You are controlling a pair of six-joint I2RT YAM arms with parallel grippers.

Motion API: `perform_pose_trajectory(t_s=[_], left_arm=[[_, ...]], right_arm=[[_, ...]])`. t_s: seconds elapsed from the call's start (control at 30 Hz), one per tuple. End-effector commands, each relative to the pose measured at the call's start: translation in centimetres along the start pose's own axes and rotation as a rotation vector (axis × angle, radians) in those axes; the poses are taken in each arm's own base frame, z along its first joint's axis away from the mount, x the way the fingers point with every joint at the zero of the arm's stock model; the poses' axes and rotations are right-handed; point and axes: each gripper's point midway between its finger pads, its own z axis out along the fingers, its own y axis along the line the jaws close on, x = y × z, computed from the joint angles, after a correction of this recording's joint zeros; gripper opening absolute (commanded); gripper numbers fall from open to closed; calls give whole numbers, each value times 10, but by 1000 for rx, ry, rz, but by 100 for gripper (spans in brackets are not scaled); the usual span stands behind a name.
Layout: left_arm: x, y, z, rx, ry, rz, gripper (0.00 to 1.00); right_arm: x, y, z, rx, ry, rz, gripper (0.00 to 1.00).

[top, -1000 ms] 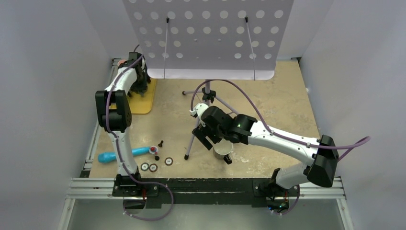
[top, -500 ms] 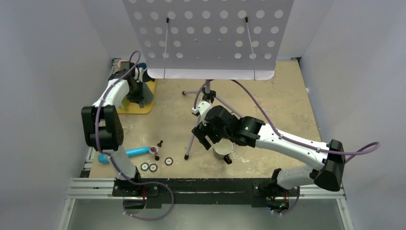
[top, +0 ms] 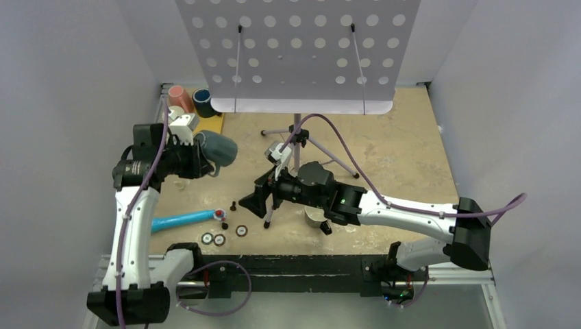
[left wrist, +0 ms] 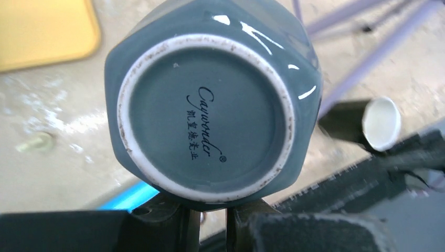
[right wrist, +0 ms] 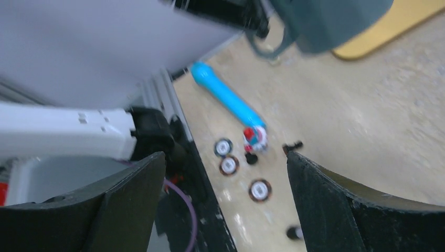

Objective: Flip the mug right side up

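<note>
Above the tabletop [top: 404, 137], left of the music stand [top: 294, 55], the mug [top: 218, 149] hangs on its side in the air. The left hand [top: 199, 159] is clenched on it; the right hand [top: 250, 201] is spread, empty. A narrow hold could slip during rotation and drop it. Where the fingers bite is hidden beneath the mug.

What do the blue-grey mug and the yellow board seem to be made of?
The blue-grey mug is likely glazed ceramic: glossy highlights on its wall, pale speckled bare ring around the printed base. The yellow board is perhaps plastic: flat, matte, rounded corner.
</note>
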Motion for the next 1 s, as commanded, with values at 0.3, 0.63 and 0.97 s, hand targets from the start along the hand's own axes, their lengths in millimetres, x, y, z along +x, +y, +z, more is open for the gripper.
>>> perform_pose_trajectory(t_s=[0.3,0.63,0.97], left_arm=[[40,-95,-87,347,-56,80,0],[28,-109,-102,384,-120,70,0],[49,-122,-92,537,-54,77,0]], right_arm=[[-83,13,8,-119,-418,341,90],[-75,17,-2,-161,-412,383,90],[-121,73,-19,-479,-536,248,47]])
